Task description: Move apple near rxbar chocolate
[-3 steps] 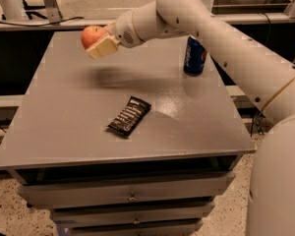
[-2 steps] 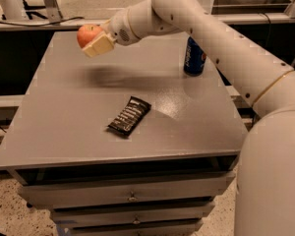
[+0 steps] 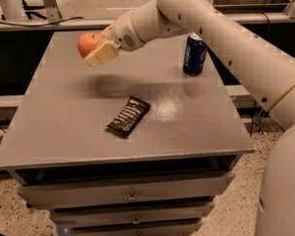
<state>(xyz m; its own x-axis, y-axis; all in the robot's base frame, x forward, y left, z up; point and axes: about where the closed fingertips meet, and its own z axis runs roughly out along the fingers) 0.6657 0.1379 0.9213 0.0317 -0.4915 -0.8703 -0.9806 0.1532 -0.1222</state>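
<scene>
gripper (image 3: 94, 49): you are holding it in the air beyond and to the left of the rxbar chocolate (image 3: 129, 115), well apart from it.
fingers: you are pinching the apple (image 3: 87, 42) between them; one cream-coloured finger (image 3: 104, 53) is pressing on its near right side.
apple: it is hanging clear of the table (image 3: 54, 132), beyond and left of the rxbar chocolate, and its shadow is falling just behind the bar.
rxbar chocolate: it is lying flat on the table, slanting, with its far end pointing right.
blue can (image 3: 194, 54): it is standing upright beyond and right of the rxbar chocolate, apart from it.
arm (image 3: 211, 18): it is reaching in from the right, passing high behind the rxbar chocolate and crossing the blue can's top.
drawers (image 3: 128, 194): they are sitting shut below the rxbar chocolate, under the table top.
</scene>
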